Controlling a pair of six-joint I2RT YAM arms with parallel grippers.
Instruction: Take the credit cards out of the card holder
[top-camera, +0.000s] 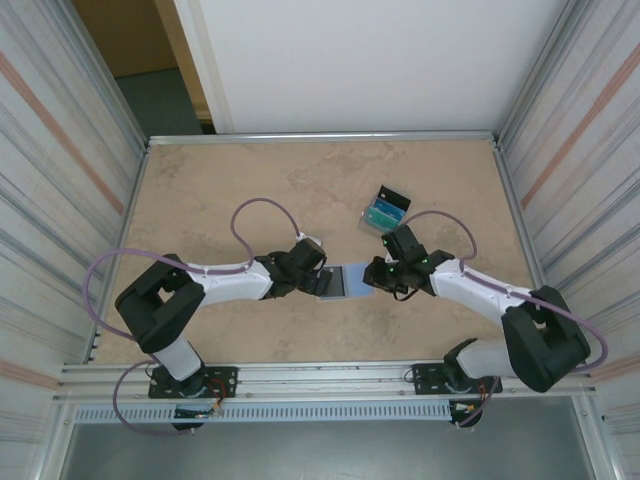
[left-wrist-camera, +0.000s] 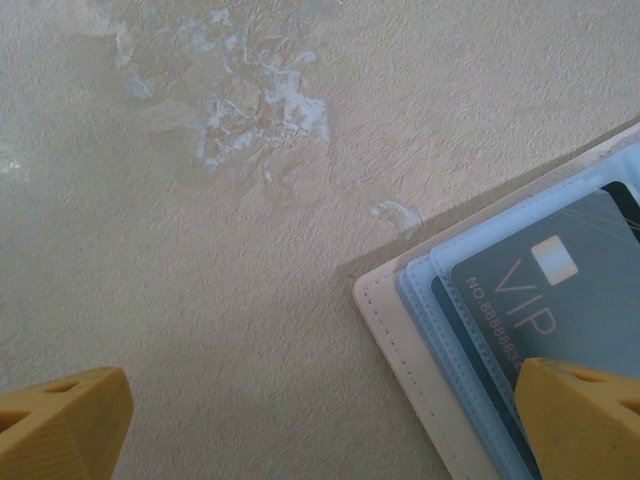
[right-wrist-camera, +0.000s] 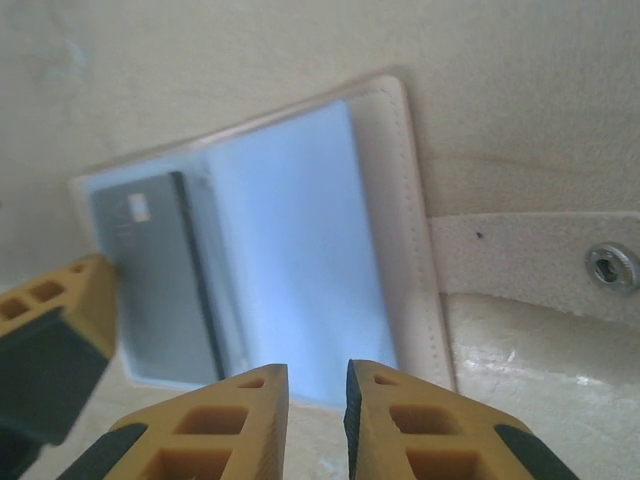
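The holder (top-camera: 345, 281) lies spread open and flat on the table (top-camera: 230, 170), pale blue panels up, and I have a gripper at each end of it.

My left gripper (left-wrist-camera: 320, 430) is at the holder's left end, jaws wide. One finger (left-wrist-camera: 60, 425) hangs over bare table just off the holder's corner. The other finger is over the holder itself, on top of the card (left-wrist-camera: 570, 300) that sits there. I cannot tell whether that finger presses the card or only hovers just above it. The card is grey-blue, marked VIP, and lies in the holder's left panel beside stitched pocket edges. A darker strip runs along its side, and I cannot tell whether that is a second card.

My right gripper (right-wrist-camera: 317, 400) is at the holder's right half, jaws narrow, with only a thin slit between them. The fingertips are over the right panel, near its outer end. I cannot tell whether they touch the panel or merely hover above it. The right panel shows plain pale blue.

A tan tab (right-wrist-camera: 520, 260) sticks out from the holder's right edge and lies flat on the table. A small metal snap (right-wrist-camera: 612, 268) sits near its far end.

Beyond the holder's right end, on its far side and apart from it, is a small tray (top-camera: 385, 212) of teal and blue cards.
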